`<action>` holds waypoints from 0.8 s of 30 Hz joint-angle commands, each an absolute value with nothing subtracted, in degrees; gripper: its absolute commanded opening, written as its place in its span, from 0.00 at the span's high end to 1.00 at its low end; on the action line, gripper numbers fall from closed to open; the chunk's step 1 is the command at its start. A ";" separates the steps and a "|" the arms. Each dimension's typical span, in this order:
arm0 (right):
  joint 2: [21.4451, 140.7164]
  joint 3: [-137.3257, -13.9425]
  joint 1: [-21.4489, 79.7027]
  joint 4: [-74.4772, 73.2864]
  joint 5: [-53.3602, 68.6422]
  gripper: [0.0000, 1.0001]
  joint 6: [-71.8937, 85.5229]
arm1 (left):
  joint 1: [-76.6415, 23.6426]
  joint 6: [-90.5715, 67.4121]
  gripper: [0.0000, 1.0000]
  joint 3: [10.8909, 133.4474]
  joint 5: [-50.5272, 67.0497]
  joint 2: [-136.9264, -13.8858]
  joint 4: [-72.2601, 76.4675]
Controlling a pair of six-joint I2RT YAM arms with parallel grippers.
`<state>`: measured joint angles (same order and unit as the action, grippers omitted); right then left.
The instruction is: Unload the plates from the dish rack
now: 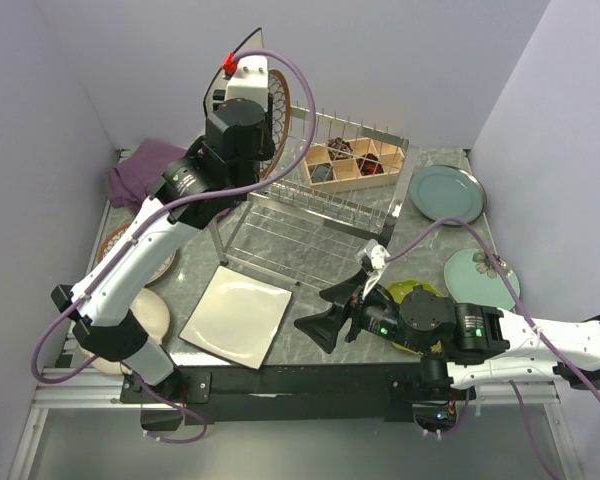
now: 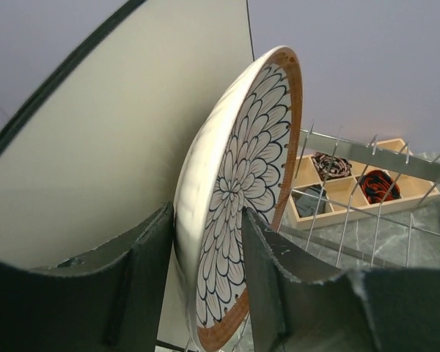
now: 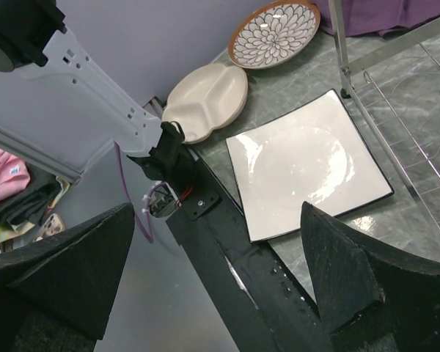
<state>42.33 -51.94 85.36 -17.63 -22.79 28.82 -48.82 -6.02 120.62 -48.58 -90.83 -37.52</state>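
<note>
At the far left a purple cloth (image 1: 140, 168) is seen by the back wall. Nearer, along the left edge of the table (image 1: 420, 250), a flat patterned plate (image 3: 275, 33) and a cream divided plate (image 3: 205, 95) are laid near each other. Just to the right of them a flat square plate (image 1: 237, 317) is laid beside a near leg of the dish rack (image 1: 315, 225). At the left end of the rack the left gripper (image 2: 207, 214) is closing on a standing patterned plate (image 2: 242, 169) with a brown rim, one finger at each face. This plate is kept on edge and tilted, and an upright square plate (image 2: 117, 132) is stood just behind it. A wooden box (image 1: 352, 162) with compartments is seen at the far side of the rack. Further right, near the front edge, the right gripper (image 1: 328, 312) is released, its jaws wide apart with nothing between them. A yellow-green plate (image 1: 412, 290) is partly hidden under the right arm (image 1: 520, 340). A mint plate (image 1: 477, 275) with a flower and, farther back, a teal-grey plate (image 1: 446, 192) are laid flat at the right side.
</note>
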 commanded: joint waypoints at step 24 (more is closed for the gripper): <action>41.40 -51.15 85.78 -13.71 -22.06 0.00 26.81 | -49.22 1.66 0.99 119.44 -56.77 -93.78 -29.62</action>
